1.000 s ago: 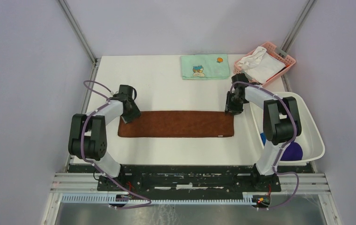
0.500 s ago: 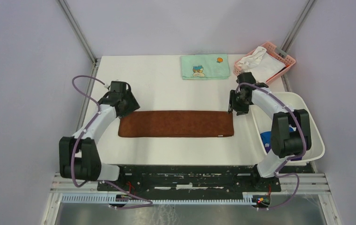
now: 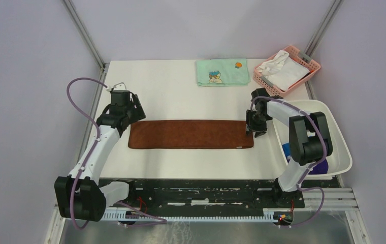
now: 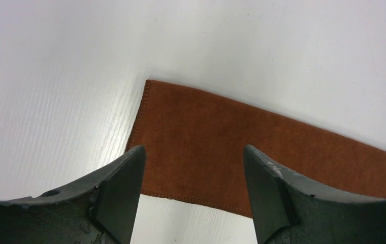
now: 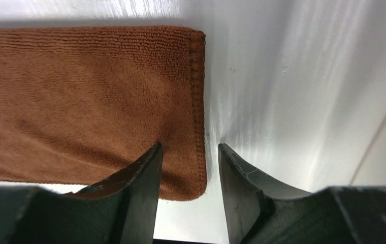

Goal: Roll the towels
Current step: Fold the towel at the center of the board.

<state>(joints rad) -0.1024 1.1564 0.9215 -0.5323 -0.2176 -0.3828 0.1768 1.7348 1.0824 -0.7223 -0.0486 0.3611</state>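
Left pincer (image 4: 193, 157) hangs spread wide over the left end of the rust-brown towel (image 3: 191, 134), which lies flat as a long strip across the middle of the bench (image 3: 170, 101). Over at its right end, the right pincer (image 5: 188, 152) stands parted, straddling the hem, nothing pinched.

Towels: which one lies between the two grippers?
The rust-brown towel, spread as a long flat strip; the blue towel and purple towel sit in the white tub at right.
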